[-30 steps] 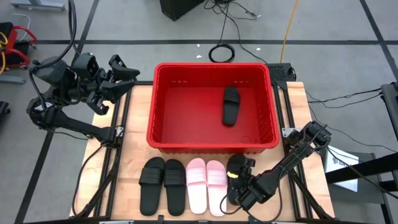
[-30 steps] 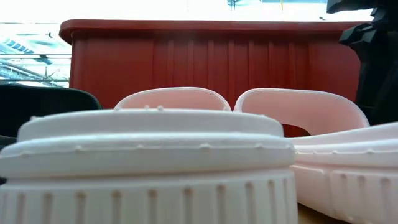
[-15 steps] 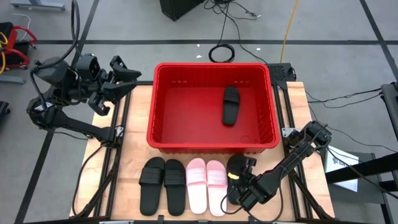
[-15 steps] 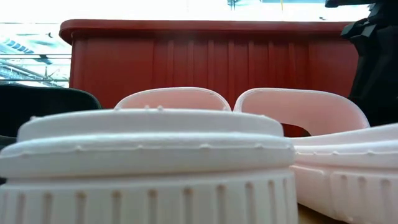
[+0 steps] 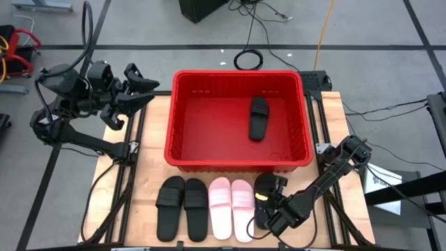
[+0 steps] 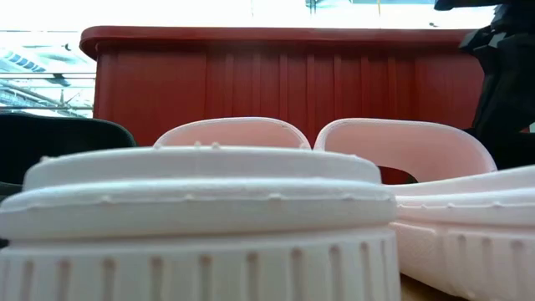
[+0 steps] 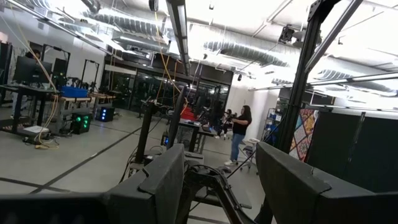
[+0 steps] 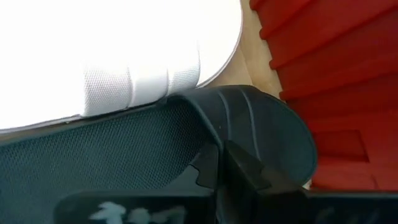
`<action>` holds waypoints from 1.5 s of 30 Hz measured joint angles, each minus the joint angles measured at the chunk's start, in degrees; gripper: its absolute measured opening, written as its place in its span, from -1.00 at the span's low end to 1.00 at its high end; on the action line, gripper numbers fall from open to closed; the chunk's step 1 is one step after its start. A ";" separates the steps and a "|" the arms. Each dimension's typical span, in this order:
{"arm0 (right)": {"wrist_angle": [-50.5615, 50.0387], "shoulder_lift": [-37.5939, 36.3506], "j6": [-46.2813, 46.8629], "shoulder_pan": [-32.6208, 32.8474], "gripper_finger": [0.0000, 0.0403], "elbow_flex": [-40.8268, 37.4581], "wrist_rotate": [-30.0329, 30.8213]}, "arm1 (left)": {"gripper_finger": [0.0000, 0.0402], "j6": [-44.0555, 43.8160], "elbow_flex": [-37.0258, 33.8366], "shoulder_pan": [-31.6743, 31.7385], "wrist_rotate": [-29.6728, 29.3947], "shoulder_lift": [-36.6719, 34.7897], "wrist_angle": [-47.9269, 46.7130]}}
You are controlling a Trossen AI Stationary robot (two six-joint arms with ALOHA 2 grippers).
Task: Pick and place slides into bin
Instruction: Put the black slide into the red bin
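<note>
The red bin (image 5: 237, 73) stands at the middle of the table with one black slide (image 5: 258, 117) lying flat in it. Along the near edge lie two black slides (image 5: 181, 206), two pink slides (image 5: 232, 199) and, rightmost, another black slide (image 5: 263, 189). My right gripper (image 5: 269, 206) is shut on that rightmost slide's strap. My left gripper (image 5: 139, 84) hangs raised and open beyond the table's far left corner, with nothing between its fingers (image 7: 168, 180). The low view shows the pink slides (image 6: 201, 209) close up, with the bin's wall (image 6: 284, 84) behind them. My right gripper pinches the black slide's mesh strap (image 8: 202, 149) between its two fingers, at the strap's edge on the heel side. The fingers (image 8: 249, 174) slant down from the table's near right. The slide lies flat on the table, toe (image 8: 273, 130) toward the bin.
The bin's near wall (image 8: 323, 93) stands just beyond the held slide's toe. A pink slide (image 8: 124, 56) lies close beside it on the left. The right arm (image 5: 327, 178) reaches in from the table's right edge. Cables (image 5: 247, 59) lie on the floor behind the bin.
My right gripper has closed its fingers on the rightmost black slide's strap while staying in place. The slide lies where it was.
</note>
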 joint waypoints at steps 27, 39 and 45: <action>8.30 -22.99 -14.75 -0.11 -1.00 -0.09 -7.81 | 0.01 0.40 0.00 0.00 0.00 0.00 0.06; 32.21 -31.72 -27.44 -1.93 -1.00 -0.07 -9.17 | 0.01 1.61 0.01 0.00 -0.02 0.00 0.06; 50.78 -31.85 -37.12 -4.57 -1.00 -0.07 -11.84 | 0.01 1.64 0.00 0.00 -0.02 0.00 0.06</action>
